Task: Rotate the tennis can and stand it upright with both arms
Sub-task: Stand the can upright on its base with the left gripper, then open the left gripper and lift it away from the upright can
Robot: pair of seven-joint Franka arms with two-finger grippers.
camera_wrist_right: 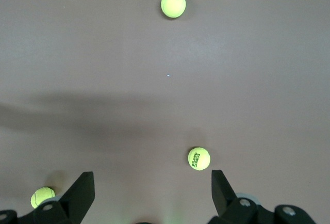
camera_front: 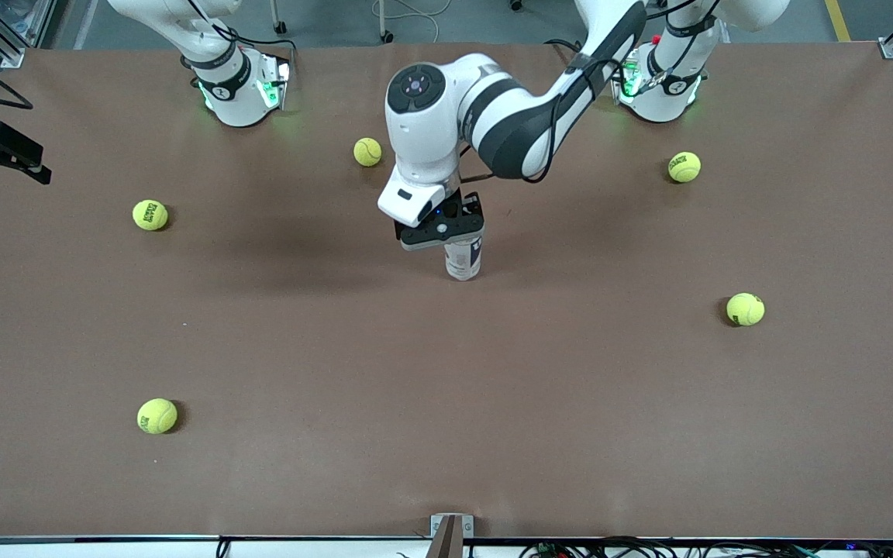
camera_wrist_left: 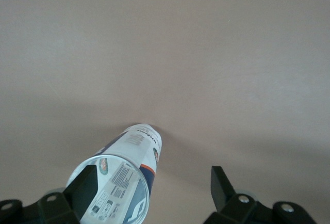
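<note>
Tennis can (camera_front: pixel 463 260) stands upright on the brown table (camera_front: pixel 446 403) directly beneath the left gripper (camera_front: pixel 446 231), near the table's middle, its base on the surface and its open top under the hand. In the left wrist view the tennis can (camera_wrist_left: pixel 126 175) rises toward the camera just beside one finger (camera_wrist_left: pixel 85 188), while the other finger sits well apart from it, so the left gripper (camera_wrist_left: pixel 152 190) is spread wide and, as far as the view shows, clamps nothing. Judged from this, the rotating and uprighting look done: the tube appears to be resting on its own end, and what seems left is for the left arm to lift clear without knocking it. The right gripper (camera_wrist_right: pixel 152 190) waits at the right arm's end of the table, fingers spread apart and empty, over bare table with tennis balls (camera_wrist_right: pixel 199 158) scattered below it. Other balls lie well apart from the can.
</note>
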